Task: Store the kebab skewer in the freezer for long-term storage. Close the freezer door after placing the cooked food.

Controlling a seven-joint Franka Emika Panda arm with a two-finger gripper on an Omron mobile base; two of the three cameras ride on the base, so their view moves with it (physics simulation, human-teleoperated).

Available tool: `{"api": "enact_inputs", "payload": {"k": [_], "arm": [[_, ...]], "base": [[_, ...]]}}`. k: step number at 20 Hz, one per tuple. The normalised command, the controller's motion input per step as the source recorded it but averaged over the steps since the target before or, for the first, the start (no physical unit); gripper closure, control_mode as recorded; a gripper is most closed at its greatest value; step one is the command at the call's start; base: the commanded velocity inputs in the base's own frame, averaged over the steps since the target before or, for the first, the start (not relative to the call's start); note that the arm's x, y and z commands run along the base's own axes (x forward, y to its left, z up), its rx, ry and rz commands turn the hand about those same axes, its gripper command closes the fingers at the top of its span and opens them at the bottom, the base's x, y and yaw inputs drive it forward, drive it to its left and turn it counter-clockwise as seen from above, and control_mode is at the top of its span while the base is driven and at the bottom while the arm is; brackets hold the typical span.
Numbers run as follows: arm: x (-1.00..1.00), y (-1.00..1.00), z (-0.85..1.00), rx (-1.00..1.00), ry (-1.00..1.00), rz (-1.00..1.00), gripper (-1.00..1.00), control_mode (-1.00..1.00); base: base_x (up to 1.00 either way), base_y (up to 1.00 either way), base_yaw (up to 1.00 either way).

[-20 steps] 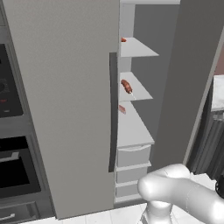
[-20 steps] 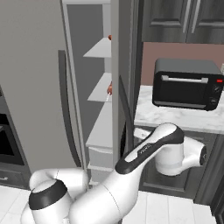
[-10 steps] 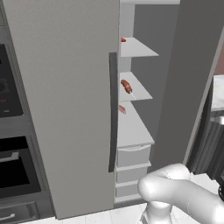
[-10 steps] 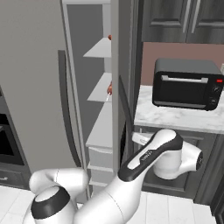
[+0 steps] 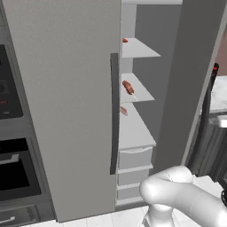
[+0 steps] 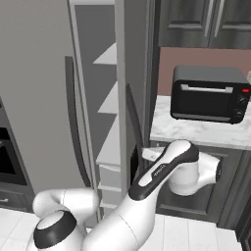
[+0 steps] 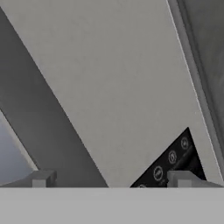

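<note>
One kebab skewer (image 5: pixel 128 87) rests on the freezer (image 5: pixel 133 115) shelf; my pincer (image 7: pixel 111 179), tips apart, faces the freezer door (image 7: pixel 118 96) to push it shut.

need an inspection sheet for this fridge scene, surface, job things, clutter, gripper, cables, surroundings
surface: white freezer shelves with drawers below
job things: kebab skewer lies on the middle shelf; freezer is open; freezer door stands ajar, its dark button panel close in front of the hand
clutter: small reddish items on the top shelf and the lower shelf
gripper: gripper open, empty, facing the door's outer face
cables: nothing seen
surroundings: closed fridge door with long handle, black wall oven to its left, black toaster oven on a marble counter, dark cabinets above
</note>
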Motion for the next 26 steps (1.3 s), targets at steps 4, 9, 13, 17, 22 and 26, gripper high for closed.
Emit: {"api": "enact_inputs", "payload": {"k": [4,9,13,17,22,26], "arm": [[-0.24,1.00,-0.06,-0.28,-0.05,0.13,-1.00,-1.00],[0.01,1.00,-0.03,-0.23,-0.04,0.01,-1.00,-1.00],[0.24,1.00,0.00,-0.11,-0.01,-0.15,-1.00,-1.00],[0.65,1.00,0.00,-0.05,0.00,-0.27,-1.00,-1.00],[0.78,1.00,0.00,-0.05,0.00,-0.29,-1.00,-1.00],[0.77,0.96,0.00,-0.06,0.00,-0.31,-1.00,-1.00]], "base": [[0.00,0.00,0.00],[0.00,0.00,0.00],[0.00,0.00,0.00],[0.00,0.00,0.00],[0.00,0.00,0.00],[0.00,0.00,0.00]]}}
